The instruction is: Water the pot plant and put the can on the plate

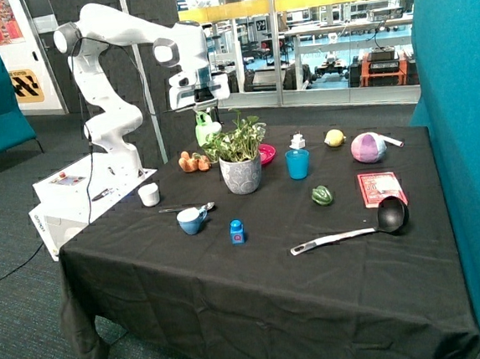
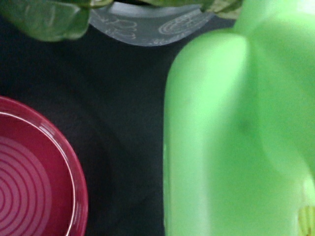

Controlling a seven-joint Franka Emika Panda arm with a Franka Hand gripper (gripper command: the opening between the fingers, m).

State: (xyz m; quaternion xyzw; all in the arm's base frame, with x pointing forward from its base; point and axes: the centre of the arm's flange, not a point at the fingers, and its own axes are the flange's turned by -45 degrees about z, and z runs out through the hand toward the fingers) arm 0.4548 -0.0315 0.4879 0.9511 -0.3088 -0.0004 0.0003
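Observation:
My gripper (image 1: 205, 111) is shut on the top of the can (image 1: 207, 130), a light-green toy watering can hanging above the table just behind the pot plant (image 1: 238, 142). The plant's leaves rise from a grey patterned pot (image 1: 241, 176), and the can is level with the leaves. The magenta plate (image 1: 266, 153) lies on the cloth close behind the pot, beside the can. In the wrist view the can (image 2: 236, 137) fills one side, the plate (image 2: 34, 182) lies to its left, and the pot rim (image 2: 147, 29) and a leaf (image 2: 44, 17) show at the edge. My fingers are hidden there.
A teal cup (image 1: 297, 163) stands beside the pot, orange toys (image 1: 192, 162) by the can. Nearer the front are a white cup (image 1: 149, 194), a blue bowl (image 1: 191, 221), a blue block (image 1: 237, 232), a green pepper (image 1: 322, 195), a red packet (image 1: 381, 188) and a black ladle (image 1: 354, 230).

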